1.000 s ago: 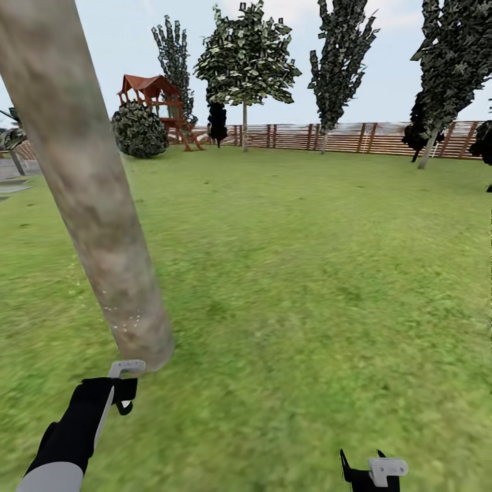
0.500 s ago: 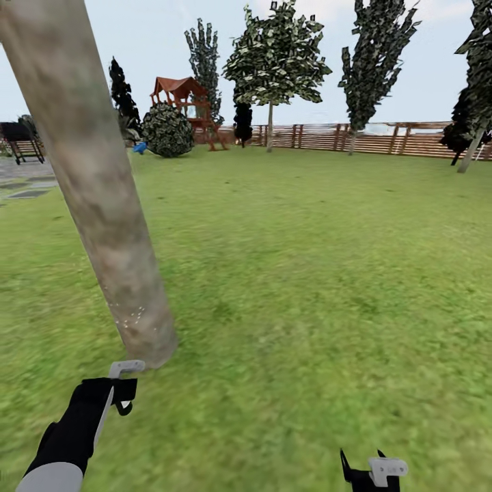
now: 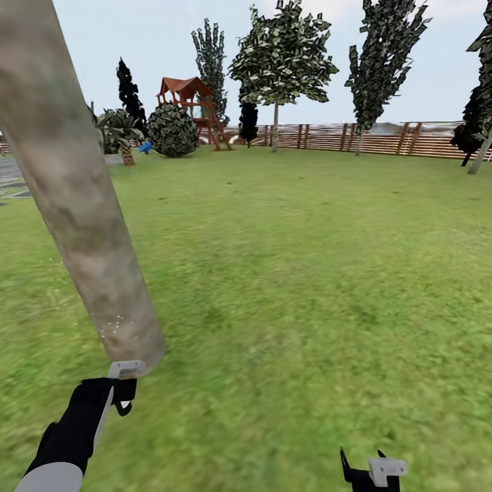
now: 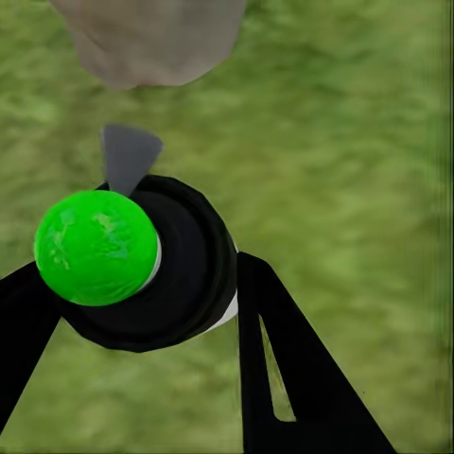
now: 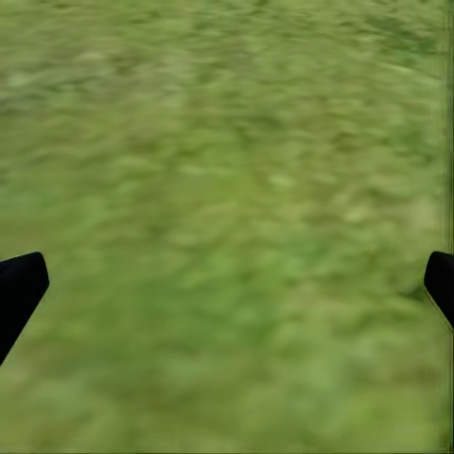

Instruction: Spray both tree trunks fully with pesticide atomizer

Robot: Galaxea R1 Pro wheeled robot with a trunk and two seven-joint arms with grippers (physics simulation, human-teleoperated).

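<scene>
Atomizer (image 4: 132, 260) clamped in left tool (image 4: 142, 312).

A wide green lawn (image 3: 307, 273) stretches away under a pale, hazy blue sky (image 3: 137, 34) in even daylight. Along its far edge runs a brown fence (image 3: 383, 139) of horizontal wooden slats. In front of the fence's left end stands a wooden play tower (image 3: 190, 102) with a red-brown roof. Just beside the tower, on its left, sits a round leafy bush (image 3: 172, 130), and further left of that a low palm-like plant (image 3: 119, 133) with a small blue object (image 3: 145, 147) between them. Dark narrow conifers (image 3: 386, 55) rise along the fence to the right of the tower. Far left of the tower lies a strip of grey paving (image 3: 10, 181).
</scene>
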